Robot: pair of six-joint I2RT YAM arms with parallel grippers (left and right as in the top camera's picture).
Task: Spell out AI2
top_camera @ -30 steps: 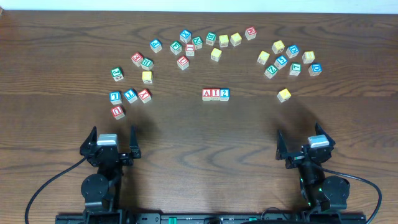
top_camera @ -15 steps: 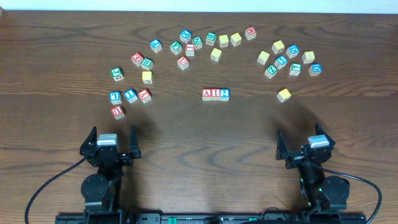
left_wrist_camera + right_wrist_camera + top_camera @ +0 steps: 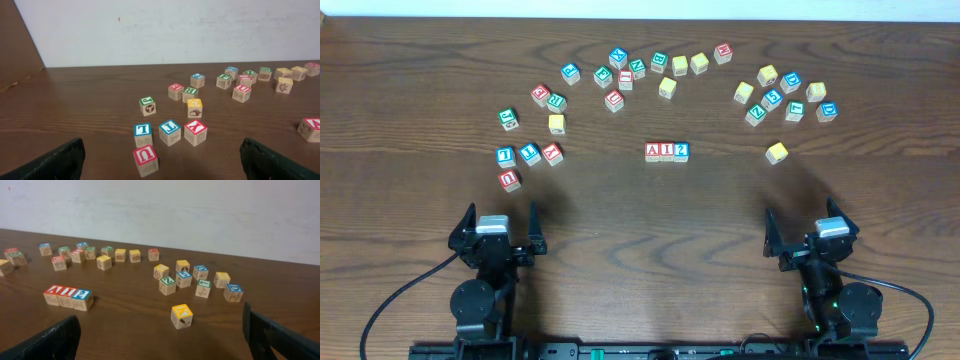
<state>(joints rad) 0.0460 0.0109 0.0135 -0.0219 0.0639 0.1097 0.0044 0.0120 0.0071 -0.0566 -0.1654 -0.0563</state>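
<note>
Nothing has moved since a second ago: both arms sit parked at the near edge of the tabletop [image 3: 650, 230], and every block lies where it was. The left end effector [image 3: 502, 215] is spread wide and holds nothing. In its wrist view its dark fingers [image 3: 55, 162] show only at the lower corners. The right end effector [image 3: 808, 222] is likewise spread and empty, well apart from any block.

Closest ahead of the left end effector lies a red U block [image 3: 145, 159], turned slightly askew. Just beyond it three blocks stand in a loose row: a blue-edged block [image 3: 143, 134], a second blue-edged block [image 3: 169, 131] and a red-edged block [image 3: 195, 132]. Farther on are a green-edged block [image 3: 147, 105] and a yellow-edged block [image 3: 194, 107].

Closest ahead of the right end effector, a lone yellow-topped block [image 3: 181, 316] stands by itself. To the left of that, roughly midway between the two end effectors and ahead of both, sit the A block [image 3: 653, 151], I block [image 3: 666, 151] and 2 block [image 3: 681, 151]. They touch side by side in a straight row that reads AI2 from the robot's side. The A and I are red-edged and the 2 is blue-edged.

Farthest from both end effectors, the remaining blocks are scattered in a loose arc along the far side of the tabletop, with a tighter group [image 3: 201, 272] ahead of the right end effector.
</note>
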